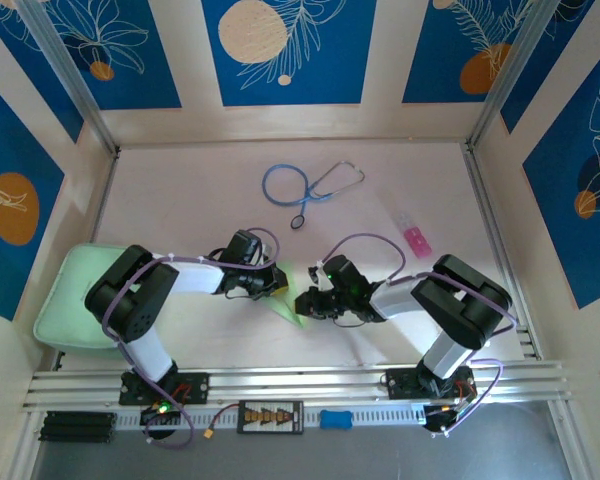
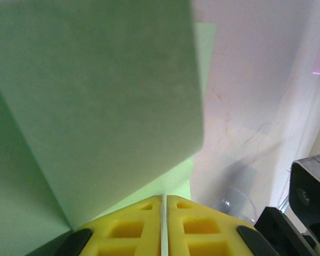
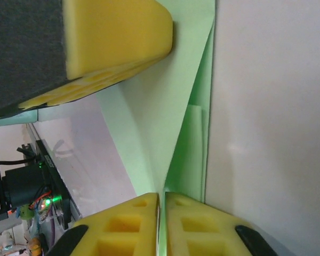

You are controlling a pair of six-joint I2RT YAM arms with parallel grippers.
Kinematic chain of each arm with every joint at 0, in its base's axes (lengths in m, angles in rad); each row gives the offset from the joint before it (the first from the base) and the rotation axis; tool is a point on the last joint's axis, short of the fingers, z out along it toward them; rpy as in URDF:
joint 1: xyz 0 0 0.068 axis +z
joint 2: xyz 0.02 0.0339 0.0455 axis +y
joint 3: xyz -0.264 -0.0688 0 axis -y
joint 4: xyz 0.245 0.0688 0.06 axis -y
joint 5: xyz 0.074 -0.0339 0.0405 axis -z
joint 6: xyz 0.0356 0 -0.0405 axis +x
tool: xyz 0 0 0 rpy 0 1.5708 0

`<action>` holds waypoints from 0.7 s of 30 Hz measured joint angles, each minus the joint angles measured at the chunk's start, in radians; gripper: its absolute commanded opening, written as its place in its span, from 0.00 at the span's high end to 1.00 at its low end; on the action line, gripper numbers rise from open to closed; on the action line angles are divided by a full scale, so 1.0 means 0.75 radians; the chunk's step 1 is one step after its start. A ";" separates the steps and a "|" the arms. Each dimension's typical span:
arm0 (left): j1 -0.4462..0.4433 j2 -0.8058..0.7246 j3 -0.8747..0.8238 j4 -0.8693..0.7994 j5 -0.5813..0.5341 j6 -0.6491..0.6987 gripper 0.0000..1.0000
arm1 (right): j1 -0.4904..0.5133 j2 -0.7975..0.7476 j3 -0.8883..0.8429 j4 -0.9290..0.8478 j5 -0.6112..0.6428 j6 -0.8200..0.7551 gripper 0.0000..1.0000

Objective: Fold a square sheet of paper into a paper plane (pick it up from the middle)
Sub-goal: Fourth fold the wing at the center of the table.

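The square sheet of paper is thin and pale green, folded into a narrow pointed wedge, and hangs between both grippers at the table's centre. My left gripper is shut on its upper edge; in the left wrist view the yellow pads pinch a thin paper edge and a broad green flap rises ahead. My right gripper is shut on the paper from the right; in the right wrist view its gripper clamps a crease of the sheet. The left gripper's yellow finger presses the sheet's far end.
A blue stethoscope lies at the back centre, and a clear item with a pink end lies to the right. A shallow mint-green tray sits partly under the left arm. Aluminium rails run along the near edge.
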 measured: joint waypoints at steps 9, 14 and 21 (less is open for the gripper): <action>0.000 0.000 0.000 0.001 -0.001 -0.002 0.88 | 0.041 -0.069 0.044 -0.199 0.073 -0.070 0.76; 0.000 0.000 -0.004 0.007 0.000 -0.002 0.88 | 0.069 -0.066 0.083 -0.281 0.114 -0.102 0.81; 0.000 0.000 -0.004 0.008 0.000 -0.002 0.87 | 0.071 -0.061 0.086 -0.296 0.128 -0.105 0.85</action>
